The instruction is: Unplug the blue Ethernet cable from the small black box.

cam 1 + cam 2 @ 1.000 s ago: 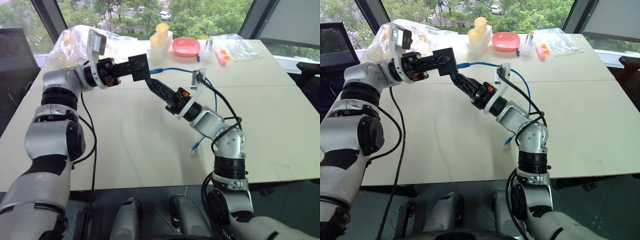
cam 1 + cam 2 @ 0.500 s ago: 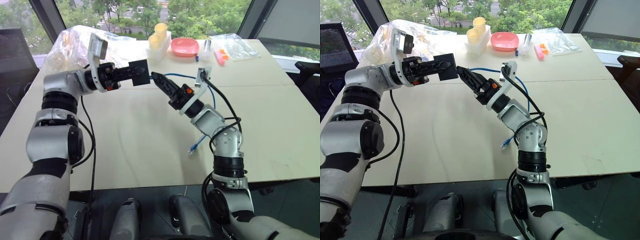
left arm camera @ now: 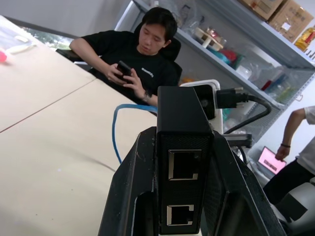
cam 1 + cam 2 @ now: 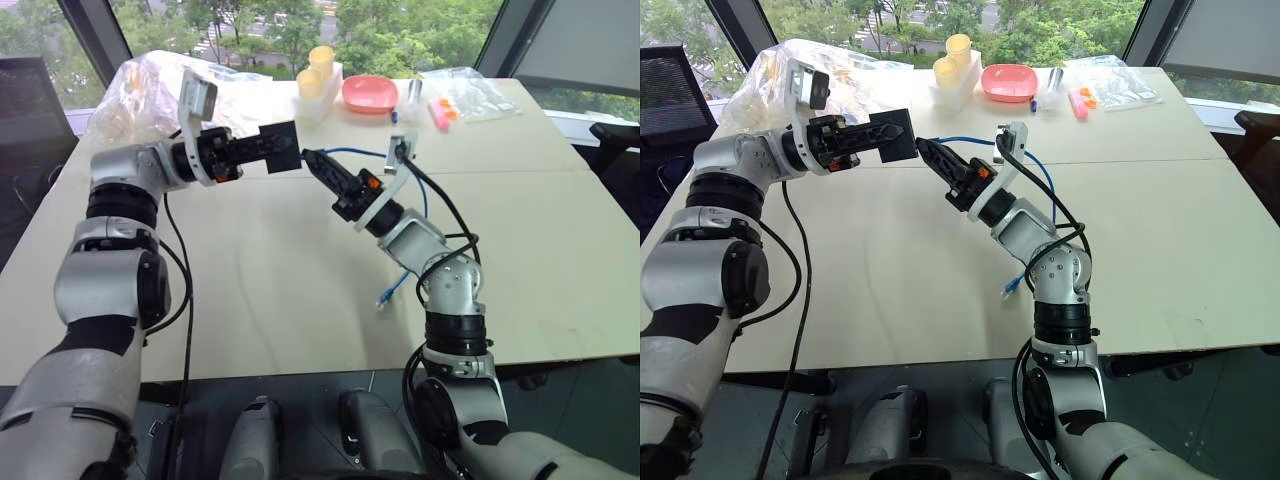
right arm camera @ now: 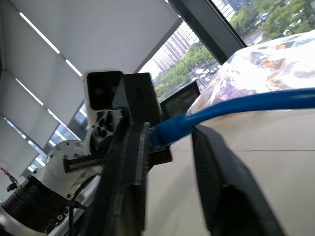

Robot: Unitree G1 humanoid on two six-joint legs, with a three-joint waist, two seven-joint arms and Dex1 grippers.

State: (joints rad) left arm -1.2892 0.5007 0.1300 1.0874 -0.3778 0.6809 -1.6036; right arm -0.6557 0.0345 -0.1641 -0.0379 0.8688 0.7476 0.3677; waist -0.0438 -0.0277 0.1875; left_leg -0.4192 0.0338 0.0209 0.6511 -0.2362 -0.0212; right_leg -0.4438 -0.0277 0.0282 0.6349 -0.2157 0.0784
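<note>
Left gripper (image 4: 262,150) clamped on small black box (image 4: 279,148); right gripper (image 5: 167,162) half-closed around blue Ethernet cable (image 5: 236,107) plug, box at its 10 o'clock.

pale table (image 4: 560,230) before tree-filled windows (image 4: 420,30)

Both grippers (image 4: 262,150) (image 4: 318,163) raised, tips near.

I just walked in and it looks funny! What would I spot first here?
Above the table's middle, the left tool holds up a small matte-black square box, and the right tool reaches in at a thin bright-blue cable beside it. At the table's far edge sits a pink bowl.
</note>
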